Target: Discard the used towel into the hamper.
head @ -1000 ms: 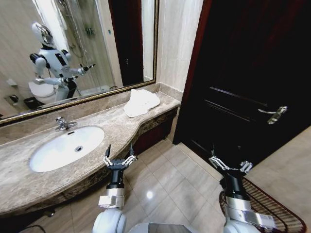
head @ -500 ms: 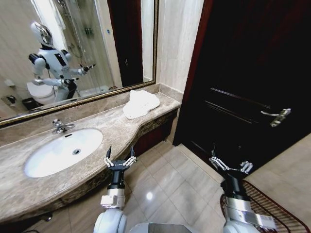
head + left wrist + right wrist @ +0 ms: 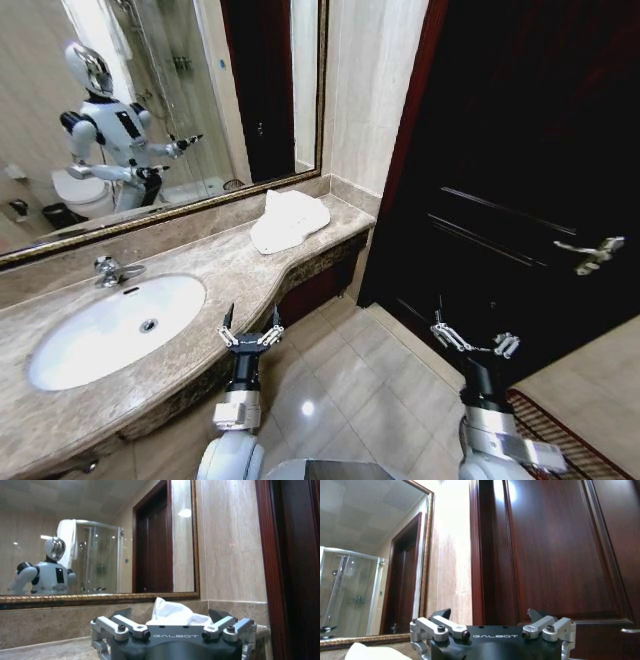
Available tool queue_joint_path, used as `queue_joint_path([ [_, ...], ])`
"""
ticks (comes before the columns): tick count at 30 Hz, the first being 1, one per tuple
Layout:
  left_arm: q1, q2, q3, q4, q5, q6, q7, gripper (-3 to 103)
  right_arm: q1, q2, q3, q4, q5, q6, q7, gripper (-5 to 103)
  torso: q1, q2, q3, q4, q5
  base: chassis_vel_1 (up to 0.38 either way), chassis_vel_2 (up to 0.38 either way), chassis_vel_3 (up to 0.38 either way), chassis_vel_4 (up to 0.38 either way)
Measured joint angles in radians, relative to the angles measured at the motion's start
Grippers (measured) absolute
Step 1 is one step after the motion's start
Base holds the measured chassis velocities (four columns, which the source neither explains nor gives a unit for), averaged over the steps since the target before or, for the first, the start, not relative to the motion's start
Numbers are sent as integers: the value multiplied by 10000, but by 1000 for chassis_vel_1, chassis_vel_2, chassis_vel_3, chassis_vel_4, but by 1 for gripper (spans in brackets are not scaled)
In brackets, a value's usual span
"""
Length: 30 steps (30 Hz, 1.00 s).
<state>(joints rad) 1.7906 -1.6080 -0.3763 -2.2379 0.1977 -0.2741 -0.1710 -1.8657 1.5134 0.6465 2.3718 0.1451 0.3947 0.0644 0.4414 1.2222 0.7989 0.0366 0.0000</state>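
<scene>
Both arms end in fat rounded silver-white forearms that step down to ribbed metal collars and a slim black wrist. The left pincer (image 3: 250,335) and right pincer (image 3: 476,341) are bare grey aluminium linkages with small dark screws at the joints and thin black fingertips. Each has a dark grey base block stamped GALBOT in pale letters. Mirror shows a white-and-black torso with a shiny chrome head.

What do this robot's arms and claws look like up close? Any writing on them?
Each arm is white and silver with a black section below the claw. The left gripper and right gripper have silver metal linkages with bolts and dark pointed fingertips. The dark grey housing beneath reads GALBOT in light letters.
</scene>
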Motion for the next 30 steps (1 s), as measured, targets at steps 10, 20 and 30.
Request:
queue_joint_path([
  [10, 56, 0, 84, 90, -79, 18, -140, 100, 20, -1, -13, -41, -1, 20, 8, 100, -1, 0, 0, 0, 3, -135, 131, 147, -134],
  [20, 19, 0, 154, 109, -194, 131, -316, 100, 16, 41, -32, -122, -13, 139, 9, 100, 3, -1, 1, 1, 2, -197, 189, 197, -193],
  [30, -277, 0, 194, 328, -307, 402, -838, 100, 475, 145, -115, -435, 174, 1380, 224, 100, 2, -1, 0, 1, -3, -179, 173, 163, -186],
])
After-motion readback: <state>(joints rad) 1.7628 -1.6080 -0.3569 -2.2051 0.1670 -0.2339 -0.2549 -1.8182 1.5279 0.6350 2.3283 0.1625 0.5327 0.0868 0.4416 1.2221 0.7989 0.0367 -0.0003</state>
